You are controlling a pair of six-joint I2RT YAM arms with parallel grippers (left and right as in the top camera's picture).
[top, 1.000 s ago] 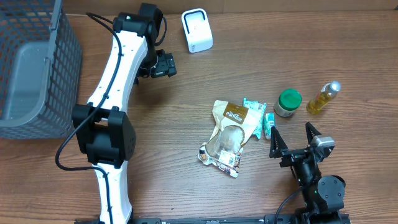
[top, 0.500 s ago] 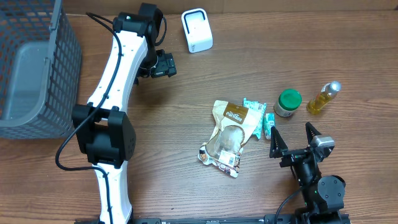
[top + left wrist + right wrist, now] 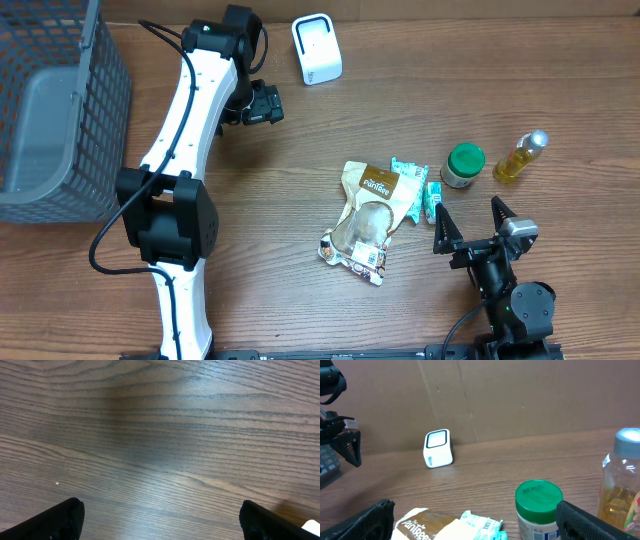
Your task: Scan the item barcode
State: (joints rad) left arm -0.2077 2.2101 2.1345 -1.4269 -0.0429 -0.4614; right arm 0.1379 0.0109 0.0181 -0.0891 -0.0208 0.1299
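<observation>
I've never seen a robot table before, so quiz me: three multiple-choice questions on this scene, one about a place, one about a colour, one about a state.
1. Where does the oil bottle stand relative to the jar?
A. on the robot's right of it
B. on the robot's left of it
C. on top of it

2. What colour is the jar's lid?
A. red
B. green
C. white

3. The right pincer is:
A. shut on the jar
B. shut on the bottle
C. open and empty

Answers: 1 A, the overhead view shows the bottle to the right of the jar. 2 B, the lid is green in both views. 3 C, its fingers stand wide apart with nothing between them.
</observation>
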